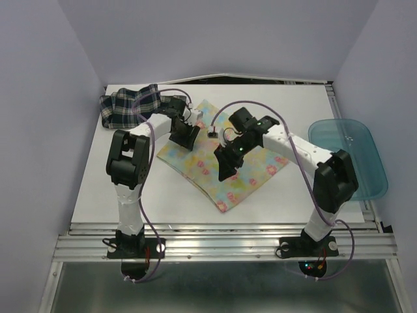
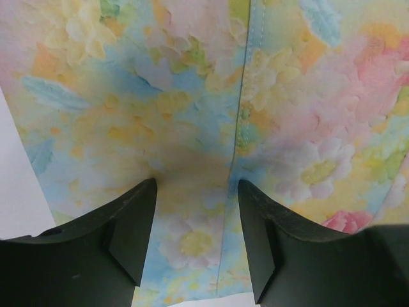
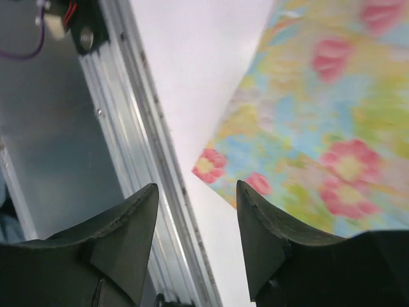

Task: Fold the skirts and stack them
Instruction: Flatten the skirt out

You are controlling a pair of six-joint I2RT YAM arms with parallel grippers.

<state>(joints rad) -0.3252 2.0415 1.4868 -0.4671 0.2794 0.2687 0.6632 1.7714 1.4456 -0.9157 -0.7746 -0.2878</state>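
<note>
The pastel flower-print skirt (image 1: 225,171) lies spread flat in the middle of the table. It fills the left wrist view (image 2: 211,102) and shows at the right of the right wrist view (image 3: 319,128). The dark plaid skirt (image 1: 133,105) lies crumpled at the far left corner. My left gripper (image 1: 184,139) is open and empty, low over the flower skirt's far left part near a seam (image 2: 239,115). My right gripper (image 1: 225,171) is open and empty above the skirt's middle, pointing toward its near corner (image 3: 211,166).
A translucent teal bin (image 1: 352,156) sits at the table's right edge. The metal rail (image 3: 137,160) runs along the near edge of the table (image 1: 130,195). Purple walls close in the left, back and right.
</note>
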